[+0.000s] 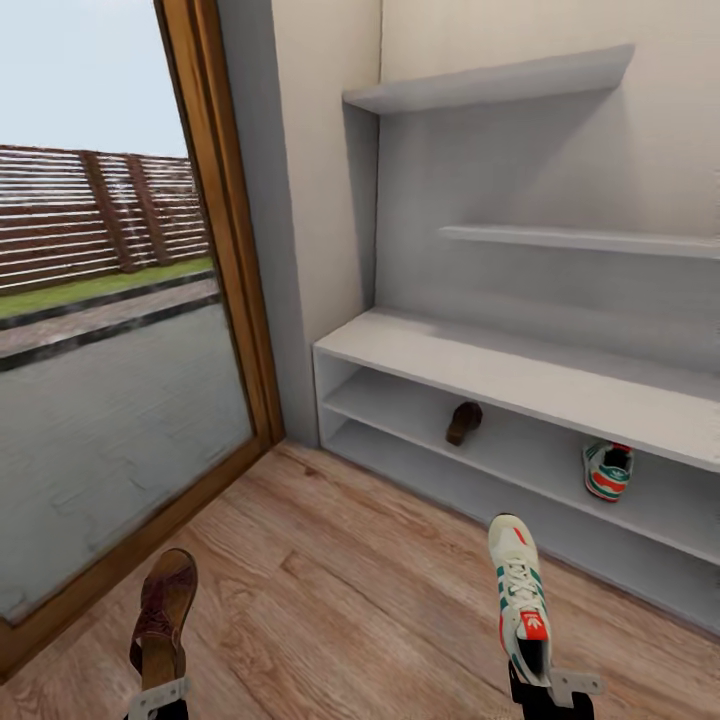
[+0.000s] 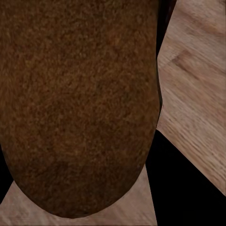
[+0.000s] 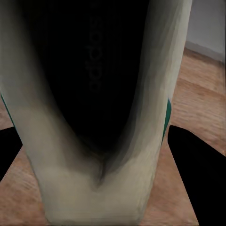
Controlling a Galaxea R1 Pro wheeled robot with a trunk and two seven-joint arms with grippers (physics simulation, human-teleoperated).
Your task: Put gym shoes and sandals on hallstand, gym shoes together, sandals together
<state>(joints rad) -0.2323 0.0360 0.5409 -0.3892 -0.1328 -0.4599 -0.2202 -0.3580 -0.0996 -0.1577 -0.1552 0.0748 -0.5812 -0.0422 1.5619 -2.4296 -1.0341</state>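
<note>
- The hallstand (image 1: 520, 375) stands against the wall, just beside the wood-framed glass door (image 1: 225, 240); two staggered wall shelves hang above its bench top.
- On its upper open shelf lies one brown sandal (image 1: 464, 421), toward the door end, heel out toward the room.
- On the same shelf, well apart from that sandal and farther from the door, sits one gym shoe (image 1: 607, 470), its red and green heel facing the room.
- The left gripper (image 1: 157, 698) is clamped on the heel end of the second sandal (image 1: 163, 620), which is held above the corridor floor (image 1: 340, 600), toe pointing toward the door sill. In the left wrist view its brown surface (image 2: 80, 108) lies close before the camera.
- The right gripper (image 1: 555, 690) is clamped on the heel of the second gym shoe (image 1: 520, 590), held off the floor with its toe pointing at the hallstand's lower shelf. In the right wrist view the shoe's dark opening and cream rim (image 3: 94, 108) sit between the dark fingers (image 3: 197, 169).
- Both held shoes are short of the hallstand, over the planks.
</note>
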